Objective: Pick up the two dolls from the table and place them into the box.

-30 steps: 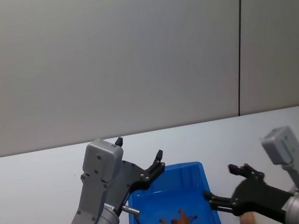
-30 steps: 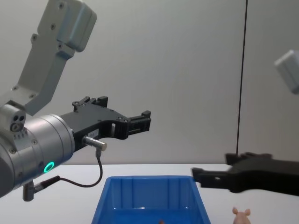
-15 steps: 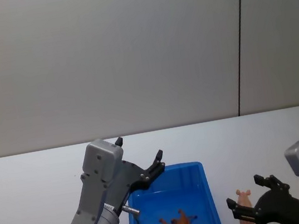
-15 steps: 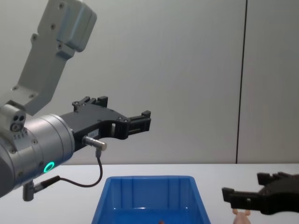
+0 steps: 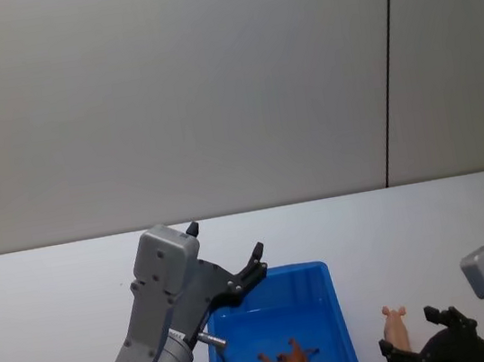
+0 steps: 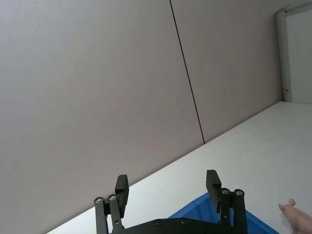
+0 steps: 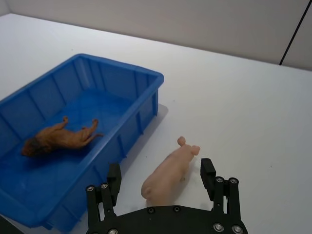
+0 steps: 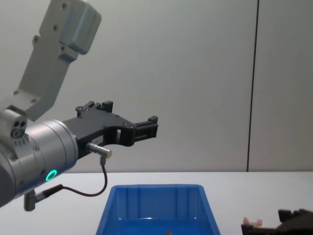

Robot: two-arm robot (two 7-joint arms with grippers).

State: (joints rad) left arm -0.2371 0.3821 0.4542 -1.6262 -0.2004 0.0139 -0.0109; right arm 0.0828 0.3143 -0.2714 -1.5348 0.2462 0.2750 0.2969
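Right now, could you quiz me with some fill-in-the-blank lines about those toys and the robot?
1. The brown doll lies inside the ____ box.
2. The pink doll lies on the ____, beside the box.
3. The right hand next to the pink doll is ____, not shut.
Missing words: blue; table; open.

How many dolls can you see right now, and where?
2. The brown doll lies inside the blue box. The pink pig doll lies on the table just right of the box, the open right gripper close by it. Left gripper hangs open above the box.
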